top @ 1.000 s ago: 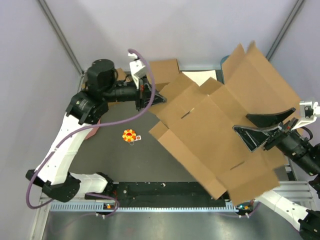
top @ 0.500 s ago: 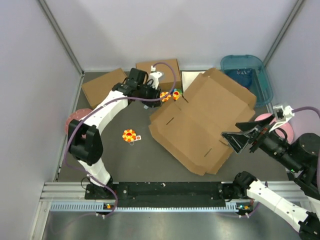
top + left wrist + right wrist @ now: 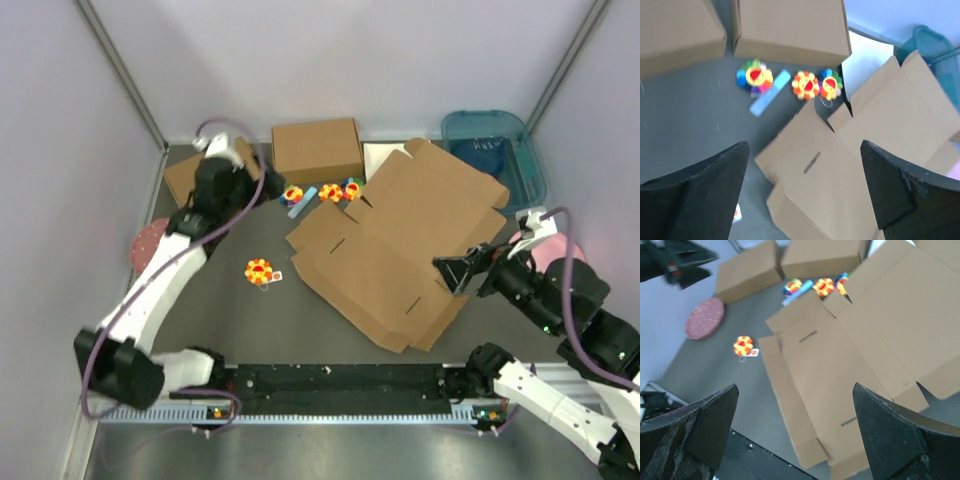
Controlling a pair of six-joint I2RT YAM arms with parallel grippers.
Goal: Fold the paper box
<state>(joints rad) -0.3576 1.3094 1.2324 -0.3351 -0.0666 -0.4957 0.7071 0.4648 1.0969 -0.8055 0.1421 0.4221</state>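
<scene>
Your right gripper (image 3: 457, 275) is hovering over the near-right edge of the box (image 3: 395, 250), spread wide and gripping nothing. The box is lying flat and unfolded on the table, right of centre. Your left gripper (image 3: 803, 145), also spread wide and holding nothing, is hanging off its far-left corner. By my judgement you are only starting the fold, so the next move is pinching a side flap and raising it along its crease.

The paper box (image 3: 400, 240) lies flat and open on the table (image 3: 230, 310), right of the middle. Behind it lies a thin sheet (image 3: 383, 157), and a tub (image 3: 485, 114) stands in the far right corner. A middle box (image 3: 316, 150) sits at the back, with a corner box (image 3: 185, 180) to its left. Three flower toys (image 3: 330, 192) and a little stick (image 3: 303, 198) lie in a row between the middle box and the paper box. A lone flower toy (image 3: 259, 270) lies left of the paper box. A round pad (image 3: 150, 240) lies at the left edge. The right gripper (image 3: 447, 277) hangs over the paper box's near right part.
</scene>
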